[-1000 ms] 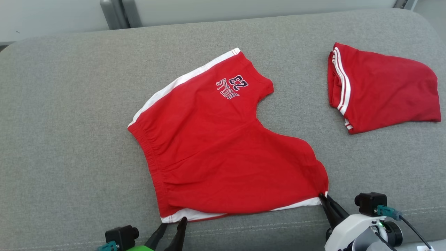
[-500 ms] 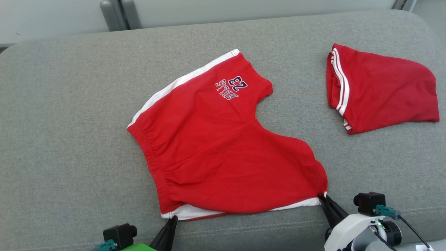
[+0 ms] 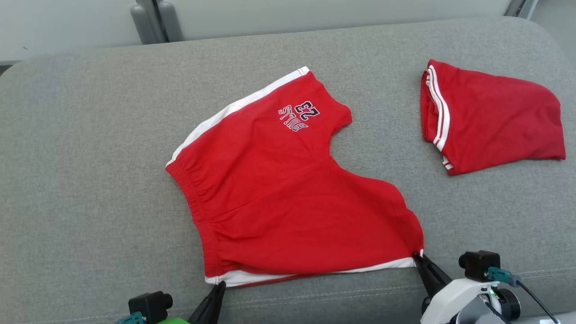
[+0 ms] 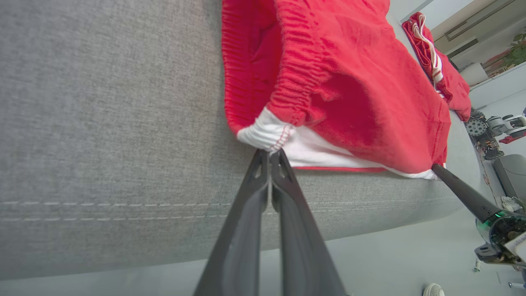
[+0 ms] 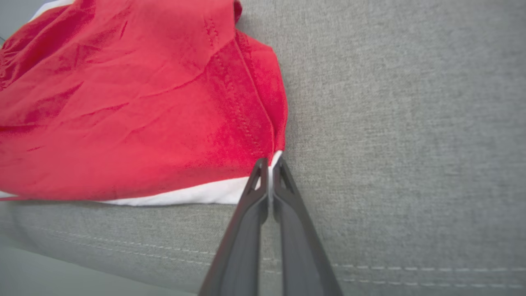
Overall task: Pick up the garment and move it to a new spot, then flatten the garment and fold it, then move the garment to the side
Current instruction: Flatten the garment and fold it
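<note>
The garment is a pair of red shorts with white side stripes and a dark "23" print, lying spread on a grey cushion. My left gripper is shut on the white corner at the waistband end of the near edge. My right gripper is shut on the white corner of the near leg hem. Both grippers sit at the cushion's front edge, fingers pointing away from me. In the left wrist view the right gripper's finger shows at the far hem corner.
A second red garment with white stripes lies folded at the far right of the cushion. Grey cushion surface stretches left of the shorts. A stitched seam runs along the front edge, where the cushion drops off.
My left gripper went from open to shut on the white waistband corner. The right gripper kept its hold. The head camera shifted slightly.
</note>
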Tool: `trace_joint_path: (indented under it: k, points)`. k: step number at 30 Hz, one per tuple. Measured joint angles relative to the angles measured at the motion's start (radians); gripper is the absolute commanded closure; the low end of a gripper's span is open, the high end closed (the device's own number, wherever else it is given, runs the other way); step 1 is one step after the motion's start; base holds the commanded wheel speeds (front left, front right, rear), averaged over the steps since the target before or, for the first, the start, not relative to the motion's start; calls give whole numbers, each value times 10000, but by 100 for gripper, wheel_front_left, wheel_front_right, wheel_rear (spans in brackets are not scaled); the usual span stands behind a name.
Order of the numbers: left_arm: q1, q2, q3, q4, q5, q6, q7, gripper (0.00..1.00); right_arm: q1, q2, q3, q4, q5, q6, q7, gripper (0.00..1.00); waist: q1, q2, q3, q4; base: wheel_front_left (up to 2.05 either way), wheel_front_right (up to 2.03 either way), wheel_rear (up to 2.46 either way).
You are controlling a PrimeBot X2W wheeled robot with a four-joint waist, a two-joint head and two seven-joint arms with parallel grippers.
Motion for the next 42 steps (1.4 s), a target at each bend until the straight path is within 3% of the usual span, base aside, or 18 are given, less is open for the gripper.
trace_joint_path:
  k: [11, 32, 37, 42]
  points:
    - [754, 403, -117, -523, -242, -33, -86, 100, 954, -349, -222, -677, 286, 25, -73, 100, 0, 0, -237, 140, 0, 0, 0]
    - [2518, 671, -121, -1626, -568, -65, -174, 100, 3434, -867, -698, -2458, 984, 94, -117, 100, 0, 0, -400, 511, 0, 0, 0]
    - [2565, 786, -119, -2069, -587, -69, -176, 100, 3470, -811, -844, -3219, 1519, 92, -117, 100, 0, 0, -390, 529, 0, 0, 0]
    - [2568, 784, 295, -3200, -1335, -69, -245, 100, 3434, -782, -976, -4439, 2219, 92, -84, 100, 0, 0, -227, 500, 0, 0, 0]
